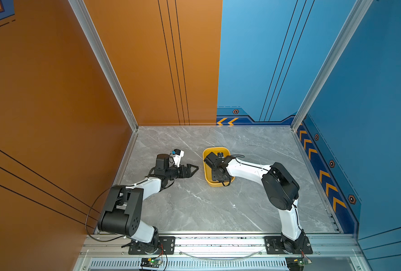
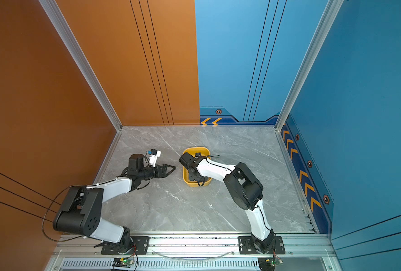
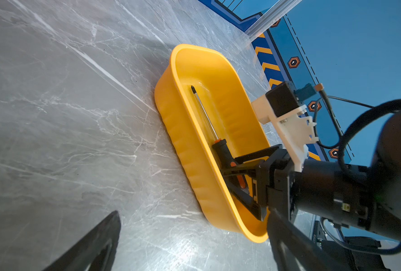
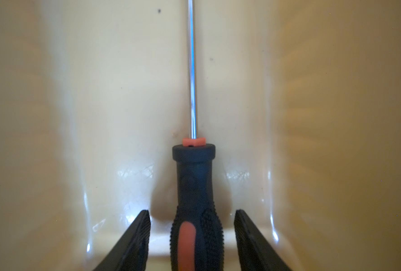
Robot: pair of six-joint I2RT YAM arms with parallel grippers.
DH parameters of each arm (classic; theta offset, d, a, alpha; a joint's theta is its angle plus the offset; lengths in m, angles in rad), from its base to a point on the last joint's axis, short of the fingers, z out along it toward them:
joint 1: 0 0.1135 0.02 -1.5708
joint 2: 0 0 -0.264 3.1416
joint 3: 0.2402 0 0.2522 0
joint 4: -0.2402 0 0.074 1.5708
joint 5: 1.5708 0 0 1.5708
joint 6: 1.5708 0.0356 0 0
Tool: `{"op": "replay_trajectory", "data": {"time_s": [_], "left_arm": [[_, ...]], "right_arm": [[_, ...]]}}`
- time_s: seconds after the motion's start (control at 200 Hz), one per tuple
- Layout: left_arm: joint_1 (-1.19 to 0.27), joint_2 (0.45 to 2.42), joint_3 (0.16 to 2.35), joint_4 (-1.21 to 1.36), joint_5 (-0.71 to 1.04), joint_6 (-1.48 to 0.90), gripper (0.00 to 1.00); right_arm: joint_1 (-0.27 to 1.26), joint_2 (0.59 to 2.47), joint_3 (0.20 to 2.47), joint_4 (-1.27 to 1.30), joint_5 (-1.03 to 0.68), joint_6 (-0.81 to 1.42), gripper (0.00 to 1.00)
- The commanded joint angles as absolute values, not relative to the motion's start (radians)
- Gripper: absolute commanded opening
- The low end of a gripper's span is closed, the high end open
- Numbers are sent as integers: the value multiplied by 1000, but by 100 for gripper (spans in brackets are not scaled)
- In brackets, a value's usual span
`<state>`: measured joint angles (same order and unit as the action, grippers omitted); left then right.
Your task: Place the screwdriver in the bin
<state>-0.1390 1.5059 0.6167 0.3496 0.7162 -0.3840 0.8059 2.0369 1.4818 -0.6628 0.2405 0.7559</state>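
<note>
Marble tabletop (image 1: pixel 194 211), walled orange and blue, bears bin (image 1: pixel 214 183).

right tool (image 2: pixel 194 177) reaches down into the yellow bin (image 2: pixel 196 149); left tool (image 2: pixel 171 168) points toward it, apart.

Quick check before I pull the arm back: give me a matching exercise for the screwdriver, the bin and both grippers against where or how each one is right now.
Things:
1. screwdriver
2. bin
3. left gripper
4. right gripper

States:
A. open, jaws either side of the handle without touching it
B. yellow, low-walled, standing on the table
C. lying flat on the bin floor
D. open and empty, out beside the bin

Pairs: 1-C, 2-B, 3-D, 4-A
</note>
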Motion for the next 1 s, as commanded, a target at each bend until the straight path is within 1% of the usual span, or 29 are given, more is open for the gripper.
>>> {"op": "replay_trajectory", "data": {"time_s": [0.0, 0.1, 0.23, 0.35, 0.526, 0.601, 0.641, 0.656, 0.661, 0.666, 0.671, 0.686, 0.706, 0.716, 0.996], "left_arm": [[-132, 1516, 640, 342, 741, -387, 98], [-130, 1517, 640, 343, 741, -387, 98], [-128, 1515, 640, 344, 740, -386, 98], [-127, 1516, 640, 343, 739, -386, 98], [-126, 1517, 638, 343, 738, -387, 98], [-127, 1515, 636, 343, 735, -386, 98], [-126, 1514, 636, 339, 733, -384, 98], [-126, 1513, 636, 338, 732, -384, 98], [-126, 1513, 636, 338, 731, -384, 98], [-126, 1513, 636, 338, 731, -384, 98], [-126, 1512, 636, 337, 730, -383, 98], [-126, 1511, 635, 335, 731, -382, 98], [-125, 1509, 637, 333, 728, -380, 98], [-126, 1508, 637, 331, 728, -379, 98], [-124, 1472, 645, 272, 687, -342, 98]], "right_arm": [[803, 1940, 1491, -726, 276, 731, 58], [804, 1890, 1486, -740, 272, 702, 60], [793, 1825, 1463, -744, 215, 644, 61], [784, 1764, 1435, -742, 147, 524, 62], [776, 1671, 1369, -742, 95, 329, 62], [769, 1638, 1333, -742, 66, 260, 63], [766, 1620, 1314, -744, 68, 242, 66], [766, 1614, 1306, -744, 70, 239, 69], [765, 1611, 1303, -744, 70, 237, 72], [764, 1608, 1300, -744, 71, 236, 79], [763, 1606, 1297, -744, 72, 235, 83], [761, 1599, 1288, -743, 75, 232, 88], [760, 1589, 1277, -742, 75, 226, 98], [759, 1585, 1270, -740, 77, 223, 100], [714, 1446, 1076, -644, 104, 209, 100]]}}
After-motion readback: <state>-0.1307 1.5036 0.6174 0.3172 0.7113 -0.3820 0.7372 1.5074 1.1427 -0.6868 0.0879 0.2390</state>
